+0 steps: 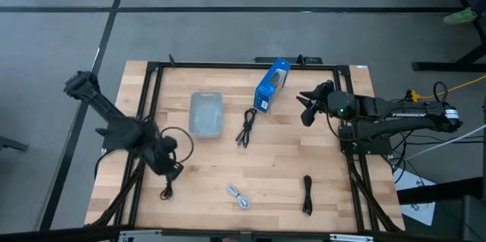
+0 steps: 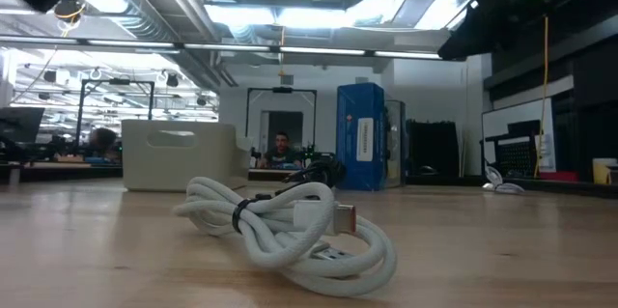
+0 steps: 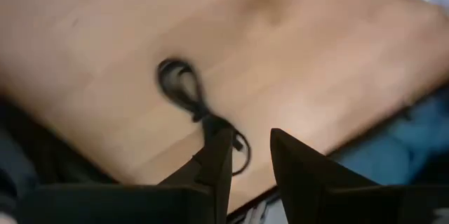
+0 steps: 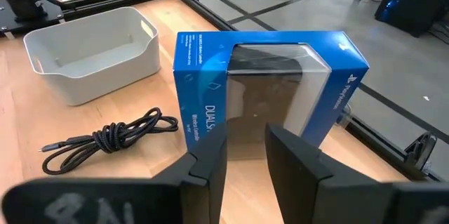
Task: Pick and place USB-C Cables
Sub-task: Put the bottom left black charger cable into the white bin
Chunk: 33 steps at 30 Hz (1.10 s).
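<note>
Black USB-C cable (image 1: 166,190) (image 3: 193,101) bundled on the table's (image 1: 273,166) near-left corner, just below the left gripper (image 1: 173,169) (image 3: 247,155), fingers slightly apart and holding nothing; right gripper (image 1: 306,109) likewise parted, hovering near the blue box (image 1: 271,85).

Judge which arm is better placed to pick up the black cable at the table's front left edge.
Left, probably. Its tool hovers open right above that black cable, while the right tool sits far off by the blue box.
</note>
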Tool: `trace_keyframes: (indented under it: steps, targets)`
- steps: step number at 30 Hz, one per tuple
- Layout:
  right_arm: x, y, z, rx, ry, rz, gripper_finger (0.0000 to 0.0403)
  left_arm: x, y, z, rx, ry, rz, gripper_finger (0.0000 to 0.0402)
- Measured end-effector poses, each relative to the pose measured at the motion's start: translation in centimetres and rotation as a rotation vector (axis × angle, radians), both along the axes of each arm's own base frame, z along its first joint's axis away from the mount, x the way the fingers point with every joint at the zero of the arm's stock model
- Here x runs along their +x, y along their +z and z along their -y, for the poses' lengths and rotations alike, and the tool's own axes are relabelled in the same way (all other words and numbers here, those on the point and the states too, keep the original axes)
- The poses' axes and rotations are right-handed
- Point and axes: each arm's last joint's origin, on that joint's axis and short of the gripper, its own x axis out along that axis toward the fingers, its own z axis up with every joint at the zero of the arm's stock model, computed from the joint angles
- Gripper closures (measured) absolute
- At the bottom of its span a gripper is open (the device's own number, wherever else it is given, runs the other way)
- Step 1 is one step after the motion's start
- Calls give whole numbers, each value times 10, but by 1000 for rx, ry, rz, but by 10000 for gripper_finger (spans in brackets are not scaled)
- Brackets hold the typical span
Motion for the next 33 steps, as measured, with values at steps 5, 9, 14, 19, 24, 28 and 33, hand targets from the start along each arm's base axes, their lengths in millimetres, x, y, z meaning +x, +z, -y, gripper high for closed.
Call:
trace_keyframes:
  steps: [5,9,14,19,24,28,33]
  targets:
    - [0,0,0,-6,3,-5,301,5,-25,26,36,77,-116,309]
    - [0,0,0,-19,11,-14,301,15,-46,41,69,63,-147,309]
    - [0,0,0,-19,11,-14,301,23,-67,52,41,134,-242,309]
    - [0,0,0,-19,11,-14,301,24,-82,55,44,161,-360,309]
    - [0,0,0,-18,12,-13,301,27,-92,58,70,189,-378,309]
    - [0,0,0,-18,12,-13,301,32,-100,63,56,182,-369,309]
    - [0,0,0,-18,12,-13,301,33,-108,60,109,212,-388,310]
